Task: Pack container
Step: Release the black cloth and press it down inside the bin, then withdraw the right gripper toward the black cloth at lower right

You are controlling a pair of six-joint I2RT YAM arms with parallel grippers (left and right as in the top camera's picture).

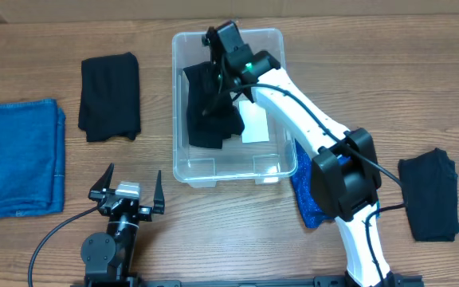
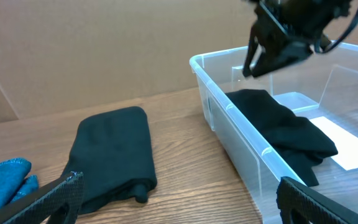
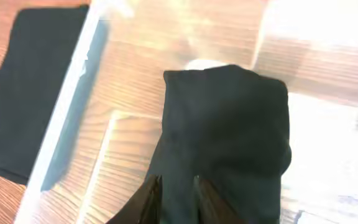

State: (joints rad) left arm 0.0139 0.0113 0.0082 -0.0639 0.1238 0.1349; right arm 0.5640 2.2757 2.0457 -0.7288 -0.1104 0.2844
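Note:
The clear plastic container (image 1: 175, 96) stands at the table's middle back. A black folded cloth (image 1: 209, 112) lies inside on its left half, beside the white label (image 1: 255, 123). My right gripper (image 1: 213, 80) hangs over that cloth, its jaws a narrow gap apart with nothing between them. In the right wrist view the cloth (image 3: 229, 124) fills the space below the right gripper (image 3: 176, 183). From the left wrist, the right gripper (image 2: 253, 65) hangs just above the cloth (image 2: 284, 127). My left gripper (image 1: 132, 177) stands wide open near the front edge, holding nothing.
A black folded cloth (image 1: 110, 96) lies left of the container, and a blue denim piece (image 1: 16, 155) at the far left. Another black cloth (image 1: 430, 194) lies at the right. A blue sparkly cloth (image 1: 305, 187) sits under the right arm.

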